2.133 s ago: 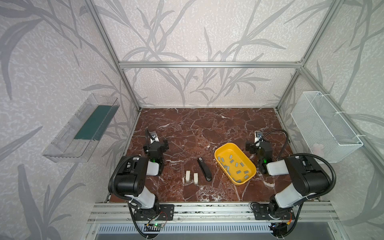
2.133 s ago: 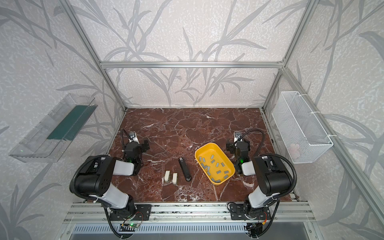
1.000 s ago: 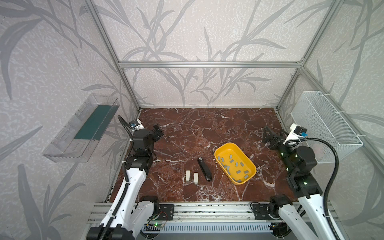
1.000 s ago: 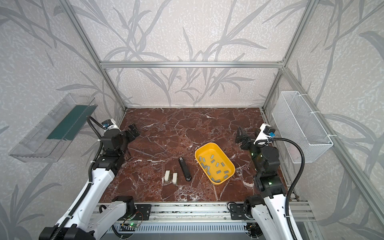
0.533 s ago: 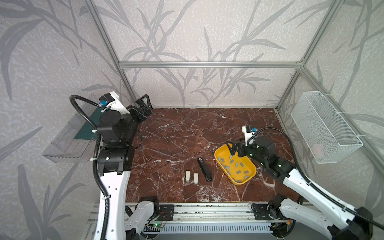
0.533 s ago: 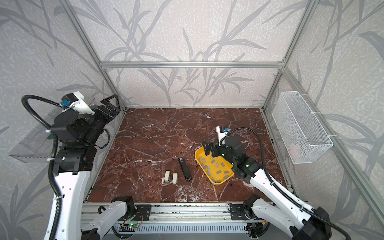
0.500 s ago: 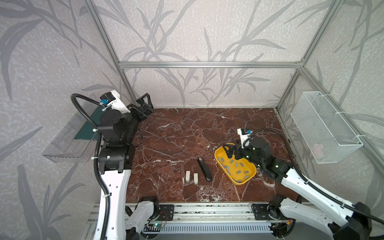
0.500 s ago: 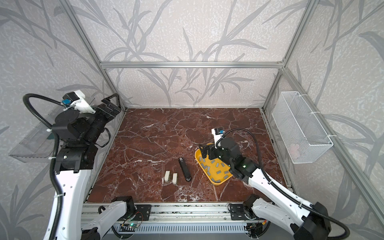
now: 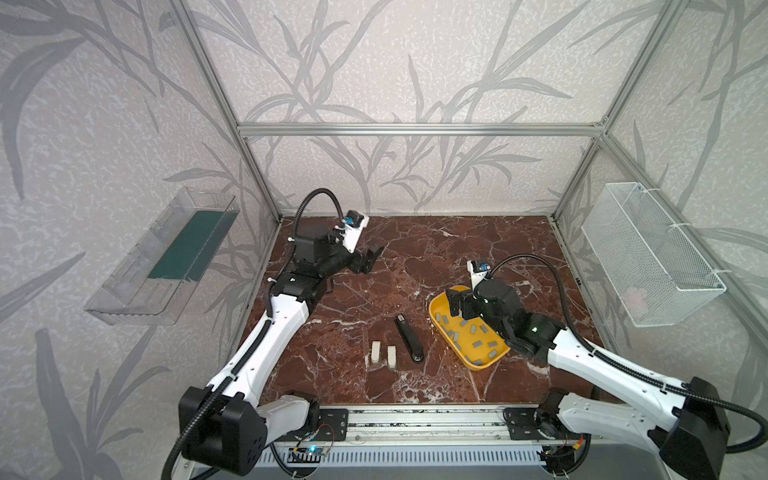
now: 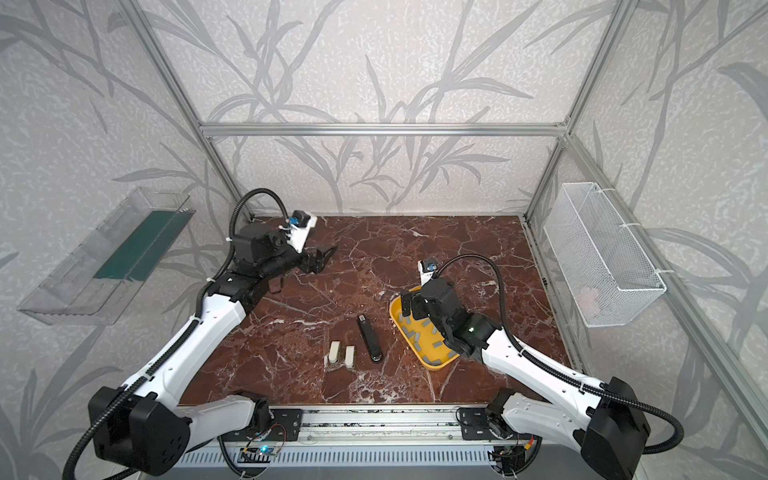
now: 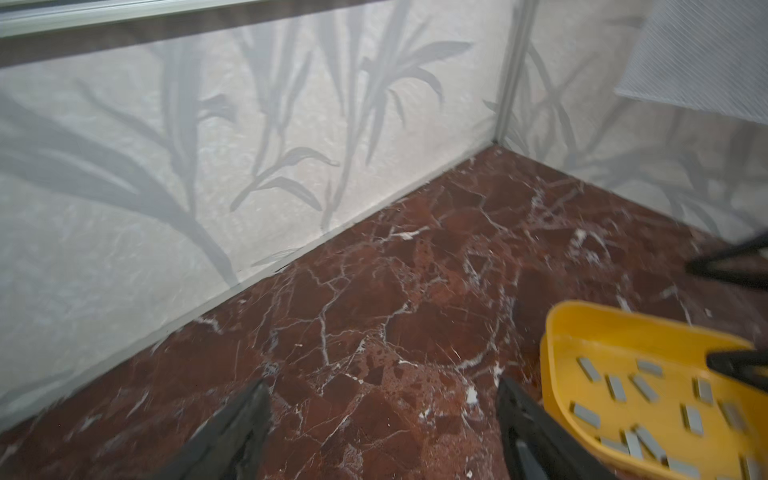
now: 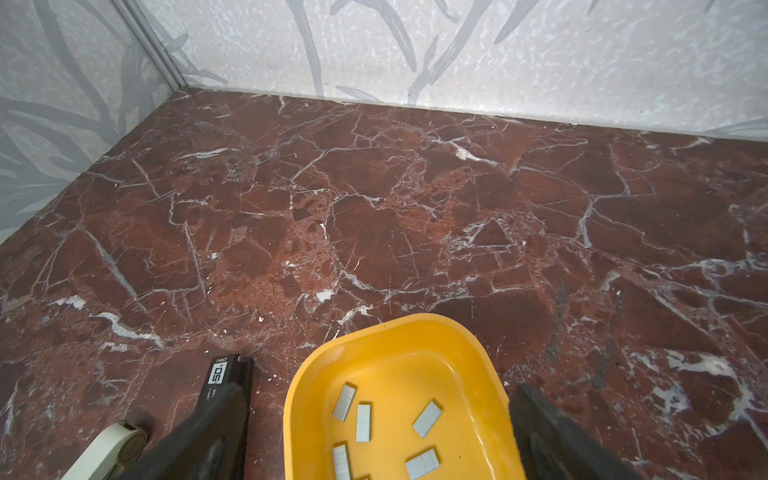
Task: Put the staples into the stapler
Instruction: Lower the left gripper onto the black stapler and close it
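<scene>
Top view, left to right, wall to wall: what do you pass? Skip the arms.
In a top view: clear wall bin → left cream block → right cream block → stapler → yellow tray holding the staples → white wire basket.

The back half of the worktop (image 9: 436, 249) is bare, so a hand can pass there. Near the front, the stapler (image 9: 408, 338) lies in a thin gap between two blocks (image 9: 376, 352) and the tray (image 9: 473, 363). The right hand (image 9: 459, 307) hangs over the tray's far end (fingers spread wide).
</scene>
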